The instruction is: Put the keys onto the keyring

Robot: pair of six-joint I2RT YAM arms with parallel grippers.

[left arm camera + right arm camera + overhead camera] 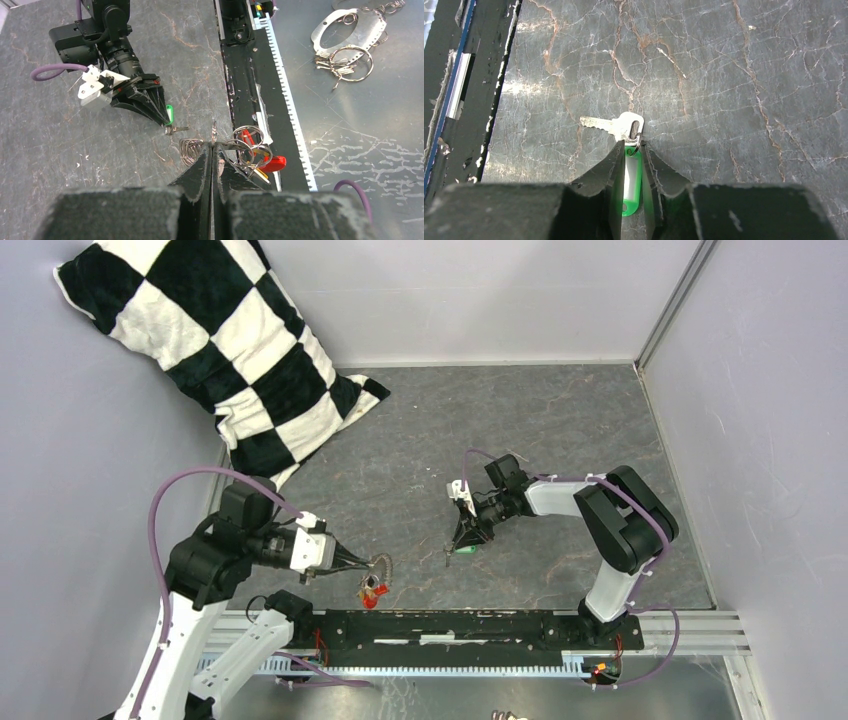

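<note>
My left gripper (213, 145) is shut on the keyring (190, 150), a silver coiled wire loop, pinching its wire at the fingertips high above the table. A red tag (274, 162) and a yellow key (258, 174) hang from smaller rings beside it. In the top view the left gripper (372, 562) holds the keyring (384, 565) near the front rail, with the red tag (371, 591) below it. My right gripper (631, 146) is shut on the green key's plastic tag (632, 175); its silver blade (611, 125) lies on the table ahead. The right gripper (462, 543) is a short way right of the left.
A checkered pillow (220, 350) lies at the back left. A black rail (470, 625) runs along the near edge. Beyond it, on the metal surface, lie a metal plate (345, 27) and spare rings with keys (350, 62). Walls close in the left, back and right sides.
</note>
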